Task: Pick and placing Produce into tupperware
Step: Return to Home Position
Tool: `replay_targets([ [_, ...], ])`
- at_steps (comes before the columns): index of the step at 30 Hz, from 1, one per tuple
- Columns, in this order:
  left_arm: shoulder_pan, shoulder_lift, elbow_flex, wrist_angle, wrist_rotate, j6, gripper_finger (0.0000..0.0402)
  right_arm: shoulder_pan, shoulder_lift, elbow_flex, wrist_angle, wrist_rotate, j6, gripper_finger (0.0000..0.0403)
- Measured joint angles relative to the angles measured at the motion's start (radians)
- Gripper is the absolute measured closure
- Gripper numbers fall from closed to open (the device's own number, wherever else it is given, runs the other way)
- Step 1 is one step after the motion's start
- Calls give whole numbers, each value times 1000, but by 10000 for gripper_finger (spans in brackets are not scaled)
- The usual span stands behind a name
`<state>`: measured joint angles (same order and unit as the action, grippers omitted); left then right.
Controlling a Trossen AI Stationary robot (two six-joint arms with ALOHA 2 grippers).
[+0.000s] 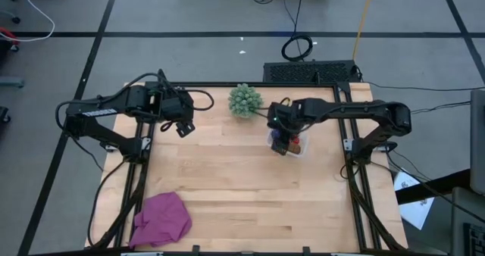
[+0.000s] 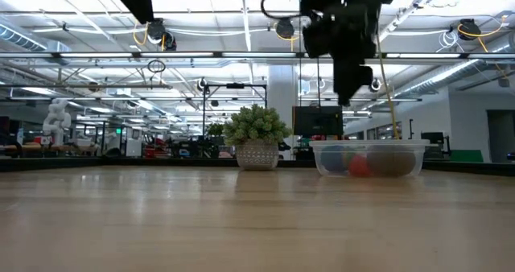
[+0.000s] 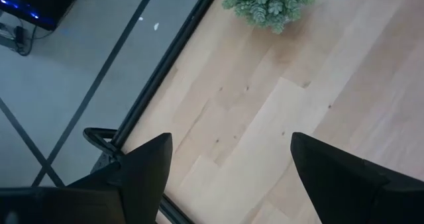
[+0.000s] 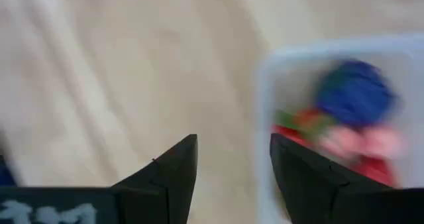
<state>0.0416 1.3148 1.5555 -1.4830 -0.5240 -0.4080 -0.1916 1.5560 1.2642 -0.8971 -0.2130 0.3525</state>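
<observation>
The clear tupperware (image 1: 297, 145) (image 2: 370, 158) stands on the wooden table at the right of its middle. Inside lie pieces of produce: a dark blue-purple piece (image 4: 358, 91), red pieces (image 4: 361, 148) and a brown one (image 2: 393, 164). My right gripper (image 1: 282, 140) (image 4: 233, 163) hangs above the tupperware's left rim, pointing steeply down, open, with nothing between its fingers. In the low view it (image 2: 348, 91) is well clear of the container. My left gripper (image 1: 184, 127) (image 3: 228, 177) waits open, high over the table's far left part.
A green potted plant (image 1: 245, 101) (image 2: 257, 135) (image 3: 271, 0) sits near the table's far edge, left of the tupperware. A magenta cloth (image 1: 161, 218) lies crumpled at the near left corner. Bare wood (image 1: 242, 180) spreads across the table's middle and near right.
</observation>
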Motion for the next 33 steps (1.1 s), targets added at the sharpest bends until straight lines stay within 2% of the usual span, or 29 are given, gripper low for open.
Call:
replay_targets([
  [3, -14, 0, 0, 5, 0, 12, 89, 37, 0, 16, 56, -52, 2, 220],
  [6, -33, 0, 0, 58, 0, 106, 89, 53, 0, 54, 56, -53, -2, 220],
  [12, -60, -36, 0, 189, 0, 170, 89, 33, -58, 140, 24, -49, -37, 220],
  [15, -70, -81, 0, 226, -10, 170, 89, 19, -144, 148, 36, -40, -54, 220],
  [20, -92, -217, 0, 229, -32, 113, 89, 16, -358, 149, 32, 87, -55, 220],
  [23, -141, -296, -1, 227, -5, 73, 89, 44, -487, 148, 34, 112, -32, 220],
  [28, -297, -380, -65, 278, 3, 32, 89, 159, -668, 98, 89, 108, -5, 220],
  [33, -443, -417, -213, 326, -46, -12, 89, 307, -796, -33, 169, 106, -59, 220],
])
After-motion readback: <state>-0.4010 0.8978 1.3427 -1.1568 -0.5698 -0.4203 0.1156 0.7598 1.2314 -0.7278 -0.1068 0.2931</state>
